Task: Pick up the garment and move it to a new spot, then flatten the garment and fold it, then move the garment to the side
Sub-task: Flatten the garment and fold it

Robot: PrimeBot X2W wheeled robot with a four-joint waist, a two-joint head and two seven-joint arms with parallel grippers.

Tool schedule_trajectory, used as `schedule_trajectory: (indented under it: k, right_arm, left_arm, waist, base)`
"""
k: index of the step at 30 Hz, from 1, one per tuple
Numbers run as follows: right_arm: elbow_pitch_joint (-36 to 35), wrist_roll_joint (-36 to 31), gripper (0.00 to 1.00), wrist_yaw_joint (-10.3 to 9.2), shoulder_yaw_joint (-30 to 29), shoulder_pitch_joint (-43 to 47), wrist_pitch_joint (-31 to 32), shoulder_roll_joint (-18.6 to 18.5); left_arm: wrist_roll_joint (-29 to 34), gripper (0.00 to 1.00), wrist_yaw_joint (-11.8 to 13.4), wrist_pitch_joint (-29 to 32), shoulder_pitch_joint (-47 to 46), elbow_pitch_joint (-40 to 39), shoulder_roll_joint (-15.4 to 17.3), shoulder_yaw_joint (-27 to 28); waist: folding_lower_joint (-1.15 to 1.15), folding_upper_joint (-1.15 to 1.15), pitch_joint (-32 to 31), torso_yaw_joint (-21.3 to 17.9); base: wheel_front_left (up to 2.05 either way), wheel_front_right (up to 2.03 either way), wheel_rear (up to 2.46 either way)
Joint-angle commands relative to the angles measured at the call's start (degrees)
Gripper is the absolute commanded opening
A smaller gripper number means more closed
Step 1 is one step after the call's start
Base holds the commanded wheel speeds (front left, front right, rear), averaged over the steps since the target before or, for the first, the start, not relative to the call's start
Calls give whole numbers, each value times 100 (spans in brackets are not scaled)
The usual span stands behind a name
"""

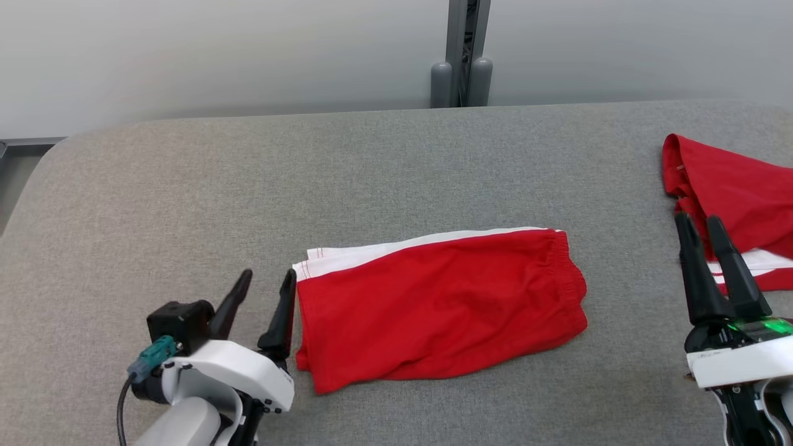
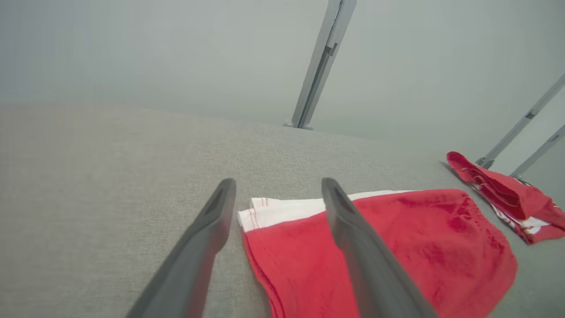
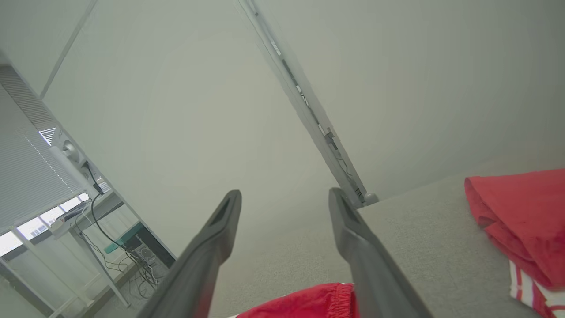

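Note:
The garment (image 1: 440,303) is a pair of red shorts with a white side stripe, lying folded flat in the middle of the grey table (image 1: 248,173). My left gripper (image 1: 268,275) stands open right beside its left edge, with nothing between the fingers. In the left wrist view the white-striped corner of the garment (image 2: 419,234) shows beyond the gripper's open fingers. My right gripper (image 1: 697,220) is open and empty at the table's right side. The right wrist view shows that gripper (image 3: 284,194) pointing up at the wall, with the garment's waistband (image 3: 309,304) at the bottom.
A second red garment (image 1: 737,192) with white stripes lies bunched at the table's right edge, just behind my right fingers; it also appears in the wrist views (image 2: 499,190) (image 3: 521,207). A grey post (image 1: 461,56) rises behind the table's far edge.

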Motion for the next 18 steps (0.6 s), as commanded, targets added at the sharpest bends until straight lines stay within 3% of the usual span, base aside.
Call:
schedule_trajectory:
  k: [1,7,12,18]
  right_arm:
    - [66,-162,100,2,4,15,3,-50]
    - [552,-702,100,2,10,83,3,-13]
    - [984,-1189,100,2,-16,103,3,47]
    - [1421,-1409,100,2,6,-34,3,263]
  left_arm:
    - [127,100,72,-28,-39,-74,83,68]
    - [1066,100,393,-27,153,-671,266,452]
    - [1715,100,610,-27,421,-989,205,715]
    - [1917,100,471,-28,627,-977,32,935]
  waist:
    - [0,0,-10,13]
    - [0,0,-74,27]
    - [0,0,-114,41]
    - [0,0,-91,78]
  base:
    - [0,0,0]
    - [0,0,0]
    - [0,0,0]
    - [0,0,0]
